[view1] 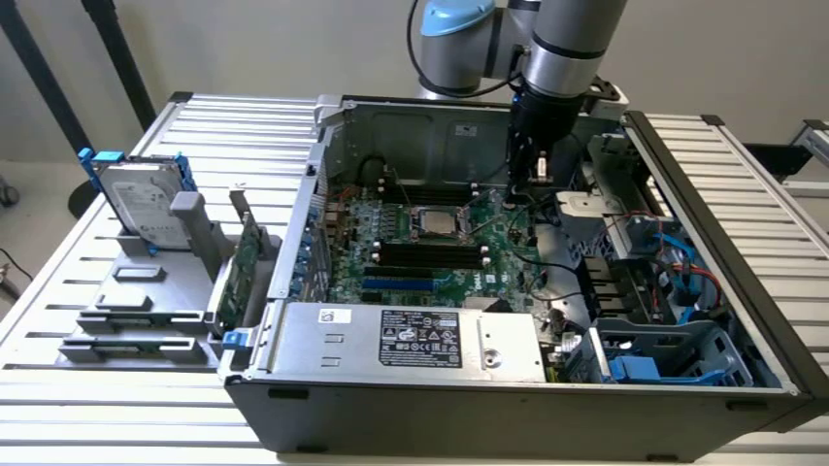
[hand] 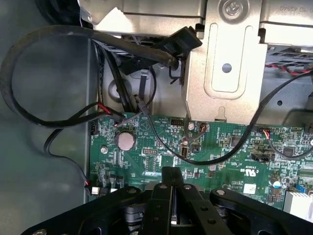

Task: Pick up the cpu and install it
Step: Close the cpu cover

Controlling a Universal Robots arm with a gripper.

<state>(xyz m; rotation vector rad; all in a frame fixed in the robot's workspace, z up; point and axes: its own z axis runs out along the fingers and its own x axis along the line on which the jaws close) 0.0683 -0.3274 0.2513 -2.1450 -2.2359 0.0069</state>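
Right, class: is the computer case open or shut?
Open. The computer case lies with no panel on top: its green motherboard shows inside, and the gripper reaches into it.

Gripper (view1: 539, 182) inside open computer case (view1: 518, 413)

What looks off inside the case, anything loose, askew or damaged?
Nothing broken or spilled. One oddity: a thin black cable sags loose across the green motherboard, close to the claw. The hard drive stands upright in a grey holder outside the case, which looks deliberate.
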